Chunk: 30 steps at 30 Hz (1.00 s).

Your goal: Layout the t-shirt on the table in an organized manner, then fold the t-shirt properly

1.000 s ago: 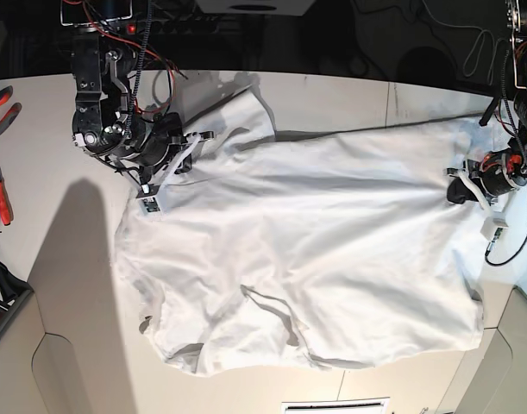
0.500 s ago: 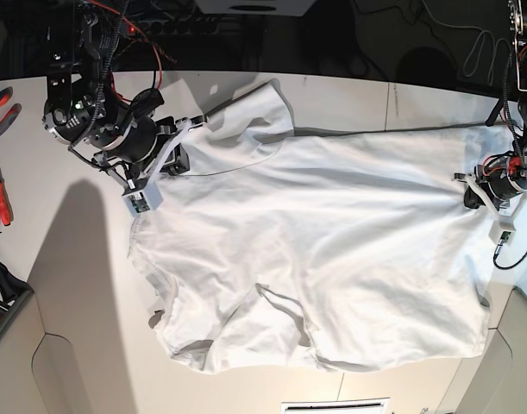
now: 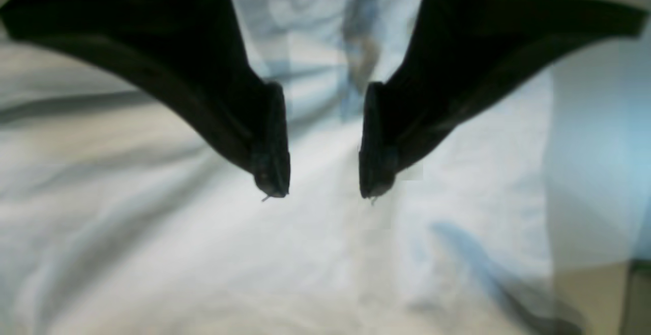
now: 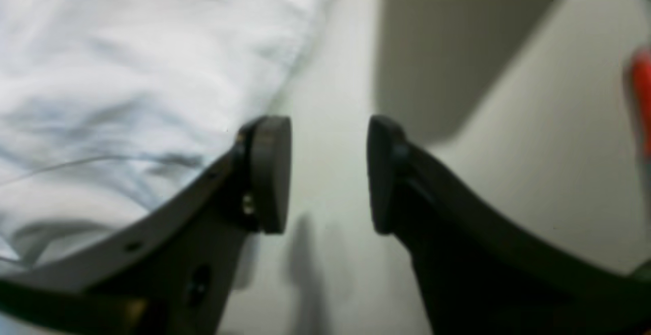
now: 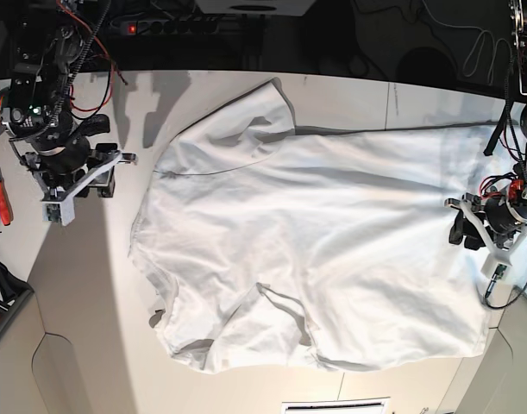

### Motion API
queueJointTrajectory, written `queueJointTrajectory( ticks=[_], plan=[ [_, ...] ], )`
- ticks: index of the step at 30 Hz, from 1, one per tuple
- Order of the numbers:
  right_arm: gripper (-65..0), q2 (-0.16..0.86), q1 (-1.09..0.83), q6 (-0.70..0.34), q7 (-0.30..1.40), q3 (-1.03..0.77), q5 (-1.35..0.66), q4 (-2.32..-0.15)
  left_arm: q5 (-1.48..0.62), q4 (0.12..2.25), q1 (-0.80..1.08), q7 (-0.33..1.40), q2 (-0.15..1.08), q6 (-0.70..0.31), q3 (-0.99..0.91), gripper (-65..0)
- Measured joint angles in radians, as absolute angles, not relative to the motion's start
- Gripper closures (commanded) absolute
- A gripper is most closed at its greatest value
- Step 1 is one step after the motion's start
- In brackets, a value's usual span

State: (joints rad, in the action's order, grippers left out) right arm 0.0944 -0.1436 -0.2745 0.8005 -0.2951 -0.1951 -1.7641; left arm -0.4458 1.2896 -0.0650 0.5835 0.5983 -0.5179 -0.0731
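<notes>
The white t-shirt (image 5: 332, 241) lies spread and wrinkled over the middle of the white table (image 5: 82, 302), with a sleeve up at the back left and a folded lump near its front edge. My right gripper (image 5: 108, 175) stands open off the shirt's left edge. In the right wrist view its open gripper (image 4: 329, 172) hangs over the bare table (image 4: 330, 70), the shirt (image 4: 127, 70) to one side. My left gripper (image 5: 461, 226) stands open at the shirt's right edge. Seen from the left wrist, that gripper (image 3: 323, 192) hovers just over the cloth (image 3: 203, 253), holding nothing.
Red-handled pliers (image 5: 0, 185) lie at the table's left edge, showing as a red blur (image 4: 642, 101) in the right wrist view. Cables and a power strip (image 5: 185, 26) run behind the back edge. A thin seam (image 5: 386, 103) crosses the tabletop at back right.
Both grippers have opened and let go of the shirt. The right arm has drawn left onto bare table; the left gripper has shifted toward the front. The shirt now lies flat.
</notes>
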Motion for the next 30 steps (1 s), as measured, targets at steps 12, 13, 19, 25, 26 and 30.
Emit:
queueJointTrajectory(
  ticks=[12, 13, 19, 25, 26, 30],
  plan=[
    [-28.3, 0.089, -0.019, -0.475, 0.801, -0.369, -0.66, -1.256, -0.443, 1.318, -0.064, 0.576, 0.598, -0.516, -0.072, -26.5],
    [-28.3, 0.088, -0.006, -0.485, 0.818, -0.37, -0.68, -1.235, -0.444, 1.319, -0.064, 0.576, 0.598, -0.516, -0.072, -26.5],
    [-24.5, 0.049, -0.008, -0.545, 0.945, -0.371, -0.793, -1.222, -0.444, 1.318, -0.064, 0.576, 0.598, -0.482, -0.074, -26.5],
    [0.0, 0.036, 0.0, -0.546, 0.987, -0.371, -0.762, -1.224, -0.452, 1.319, -0.047, 0.595, 0.593, -0.482, -0.226, -26.5],
    [0.0, 0.036, 0.0, -0.546, 0.992, -0.371, -0.762, -1.224, -0.471, 1.319, -0.038, 0.595, 0.593, -0.48, -0.273, -26.5],
    [0.0, 0.036, -0.004, -0.534, 1.027, -0.371, -0.744, -1.254, -0.592, 1.318, 0.031, 0.633, 0.594, -0.496, -0.485, -26.5]
  ],
)
